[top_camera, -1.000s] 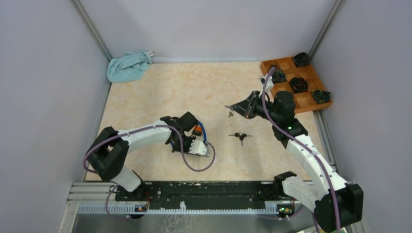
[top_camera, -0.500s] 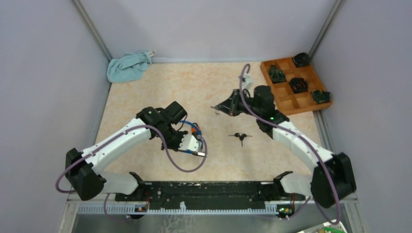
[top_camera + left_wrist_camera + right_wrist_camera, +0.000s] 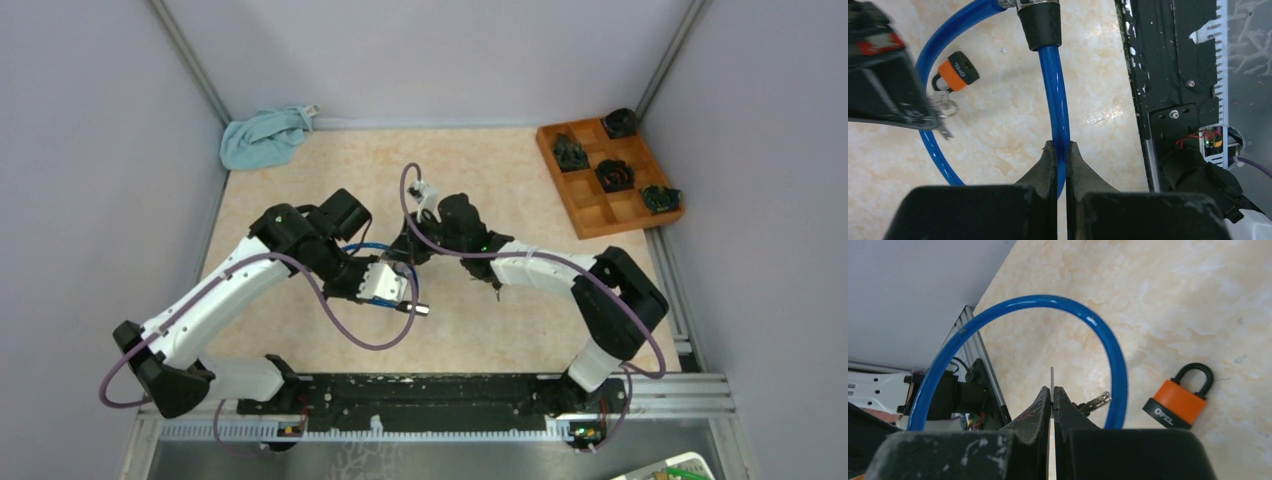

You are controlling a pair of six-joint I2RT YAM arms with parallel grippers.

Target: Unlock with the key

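Blue cable pinched in the left claw; right claw pinches a key near the orange padlock

Padlock lies on the table beside the cable; cloth far-left corner, tray far right

The bench has a beige, marbled surface and is enclosed by plain grey walls on three sides.

A light blue cloth lies crumpled in the far left corner, touching the back wall.

A wooden tray divided into square compartments sits at the far right corner, turned at an angle to the bench edge. Four compartments each hold a dark item, too small to identify.

A black rail runs along the near edge of the bench.
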